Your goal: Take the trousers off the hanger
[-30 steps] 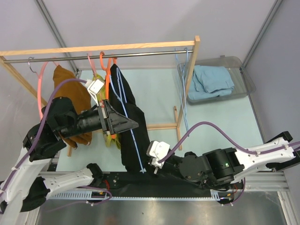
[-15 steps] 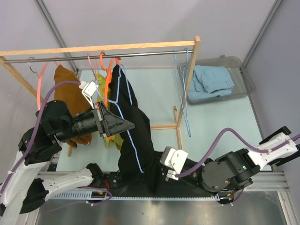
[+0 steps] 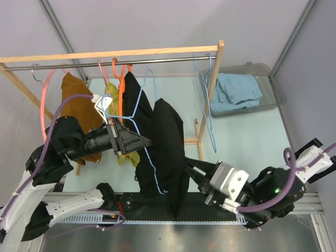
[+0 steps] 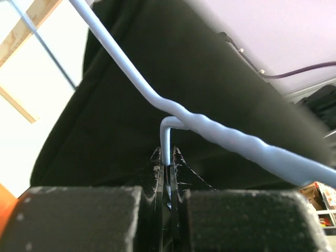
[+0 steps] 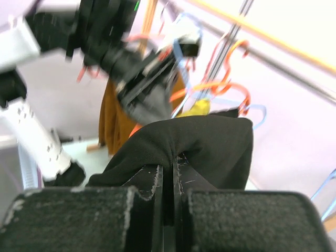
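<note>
Right gripper (image 5: 168, 167) has dragged trousers (image 3: 169, 139) right, fingers pinching a fold at centre; left gripper (image 4: 168, 164) clamps the blue hanger (image 4: 236, 139) wire. Cloth snagging on the hanger could yank it loose.

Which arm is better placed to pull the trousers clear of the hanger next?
Right: the right pincer is shut on the black trousers, while the left pincer pins the blue hanger.

Folded blue cloth (image 3: 239, 90) lies in a clear bin (image 3: 274, 84).
</note>
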Motion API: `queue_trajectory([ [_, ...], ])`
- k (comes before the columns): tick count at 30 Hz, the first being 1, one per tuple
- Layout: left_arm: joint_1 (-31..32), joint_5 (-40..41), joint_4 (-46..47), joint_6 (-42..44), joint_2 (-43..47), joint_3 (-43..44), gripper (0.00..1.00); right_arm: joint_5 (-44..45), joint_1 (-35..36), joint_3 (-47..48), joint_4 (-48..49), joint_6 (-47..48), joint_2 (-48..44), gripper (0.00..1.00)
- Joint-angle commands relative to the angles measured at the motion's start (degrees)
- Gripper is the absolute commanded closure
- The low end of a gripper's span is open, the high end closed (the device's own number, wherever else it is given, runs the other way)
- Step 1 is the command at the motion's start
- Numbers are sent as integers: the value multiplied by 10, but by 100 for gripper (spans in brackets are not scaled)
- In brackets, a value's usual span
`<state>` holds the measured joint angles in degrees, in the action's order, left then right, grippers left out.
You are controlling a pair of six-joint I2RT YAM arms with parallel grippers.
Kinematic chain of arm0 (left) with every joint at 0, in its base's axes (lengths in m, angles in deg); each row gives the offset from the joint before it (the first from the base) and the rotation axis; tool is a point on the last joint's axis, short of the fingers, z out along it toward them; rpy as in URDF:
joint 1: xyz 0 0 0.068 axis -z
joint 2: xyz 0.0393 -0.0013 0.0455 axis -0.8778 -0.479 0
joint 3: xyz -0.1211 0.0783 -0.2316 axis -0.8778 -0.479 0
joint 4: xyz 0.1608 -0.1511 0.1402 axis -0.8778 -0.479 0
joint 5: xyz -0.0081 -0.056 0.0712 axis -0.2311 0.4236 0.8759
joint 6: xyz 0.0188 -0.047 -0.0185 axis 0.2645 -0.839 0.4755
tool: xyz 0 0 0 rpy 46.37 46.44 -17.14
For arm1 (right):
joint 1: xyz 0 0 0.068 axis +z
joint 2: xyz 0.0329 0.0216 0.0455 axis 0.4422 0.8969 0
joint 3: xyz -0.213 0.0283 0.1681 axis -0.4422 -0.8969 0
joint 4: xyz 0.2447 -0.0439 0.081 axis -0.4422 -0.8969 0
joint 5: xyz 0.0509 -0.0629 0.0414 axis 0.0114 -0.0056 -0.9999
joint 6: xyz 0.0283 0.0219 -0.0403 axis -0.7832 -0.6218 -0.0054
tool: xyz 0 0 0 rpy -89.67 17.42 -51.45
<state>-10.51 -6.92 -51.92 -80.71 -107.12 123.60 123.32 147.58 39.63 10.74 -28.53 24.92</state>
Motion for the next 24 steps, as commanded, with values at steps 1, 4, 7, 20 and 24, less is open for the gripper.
queue_trajectory([
  [1,1,16,-18,39,5,-26,100,-60,9,98,172,91,-6,100],
  [4,0,16,-18,40,11,-29,100,-80,10,139,181,140,10,100],
  [7,0,17,-20,43,18,-38,100,-122,10,158,192,180,20,100],
  [20,0,27,-41,76,35,-73,99,-207,9,288,351,464,141,100],
  [24,0,35,-54,90,44,-86,100,-226,0,334,373,524,169,100],
])
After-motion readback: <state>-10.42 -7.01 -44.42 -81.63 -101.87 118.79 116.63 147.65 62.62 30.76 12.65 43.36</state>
